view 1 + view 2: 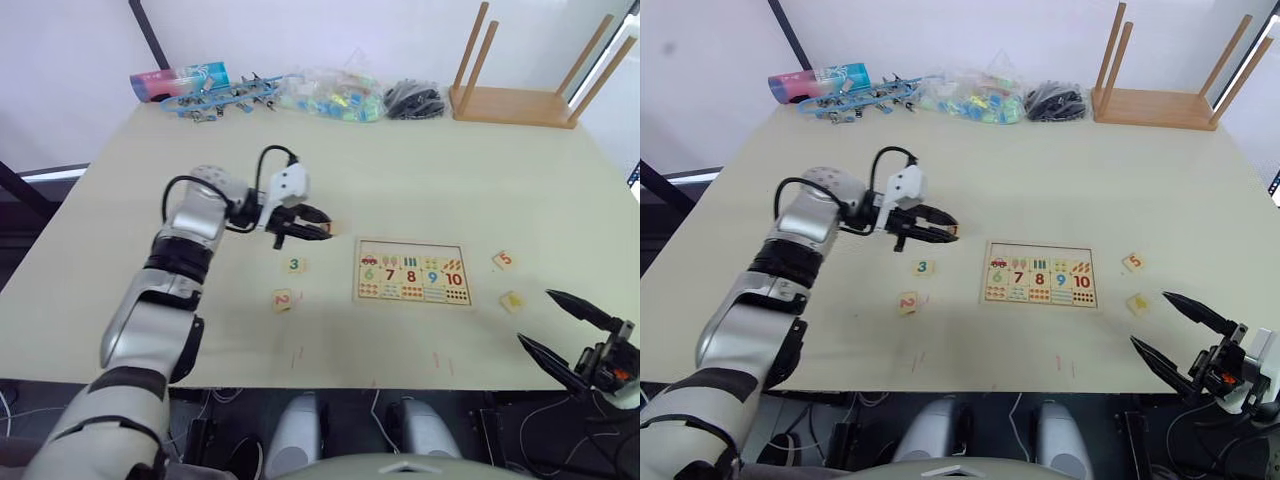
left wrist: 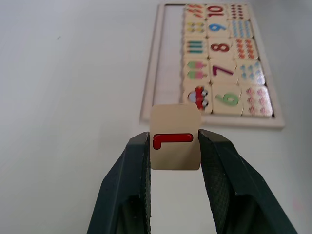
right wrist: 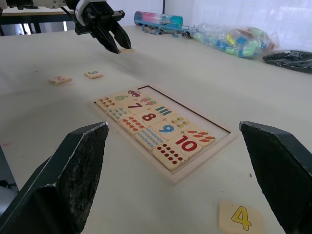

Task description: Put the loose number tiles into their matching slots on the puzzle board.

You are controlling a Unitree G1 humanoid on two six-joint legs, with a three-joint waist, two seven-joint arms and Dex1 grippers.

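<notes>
My left gripper (image 1: 322,231) is shut on the red 1 tile (image 2: 175,144) and holds it just above the table, left of the puzzle board (image 1: 358,272). The board's upper row of slots (image 1: 410,249) is bare, above the printed digits 6 to 10. On the table left of the board lie the green 3 tile (image 1: 294,265) and the orange 2 tile (image 1: 282,299). To the board's right lie the red 5 tile (image 1: 504,260) and the yellow 4 tile (image 1: 512,300). My right gripper (image 1: 534,316) stands open near the front right edge, close to the 4 tile.
Along the table's far edge are a pink-and-blue tube (image 1: 180,80), blue tools (image 1: 220,97), a bag of coloured pieces (image 1: 330,95), a black bundle (image 1: 415,100) and an upturned wooden stool (image 1: 520,100).
</notes>
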